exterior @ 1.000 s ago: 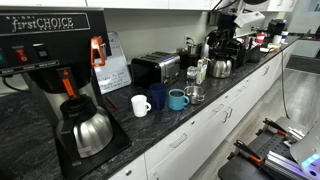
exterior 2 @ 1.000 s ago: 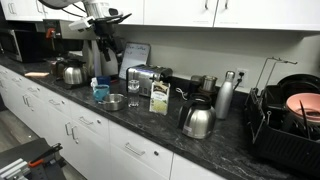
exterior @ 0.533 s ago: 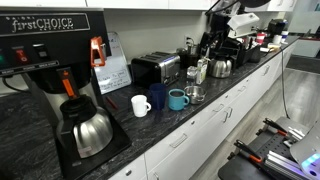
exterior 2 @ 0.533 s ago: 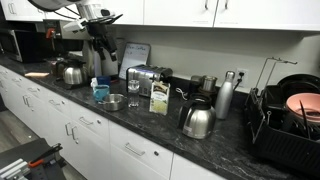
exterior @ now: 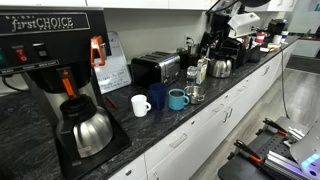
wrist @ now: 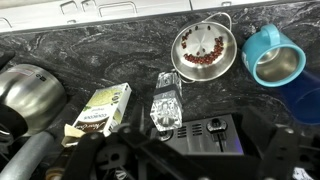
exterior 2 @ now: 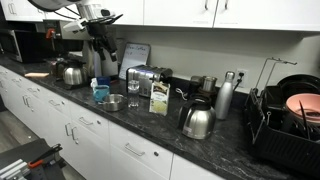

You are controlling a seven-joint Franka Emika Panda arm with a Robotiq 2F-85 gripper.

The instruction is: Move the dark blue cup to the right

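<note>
Hovering tool (wrist: 190, 160): fingers look apart, empty, high over the counter (exterior: 140, 130).
Dark blue cup (exterior: 158, 96): upright, white mug (exterior: 141, 104) just beside at 9 o'clock, teal mug (exterior: 178, 99) just beside at 3 o'clock.
Risk: tight neighbours, so descending fingers may clip a mug. The teal mug blocks the 3 o'clock path and could get shoved.

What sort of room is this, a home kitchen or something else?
Most likely an office break-room kitchenette. A commercial-style coffee brewer labelled firstCHOICE stands on a long dark stone counter, along with a toaster, a white mug and a dish rack, under white cabinets.
</note>
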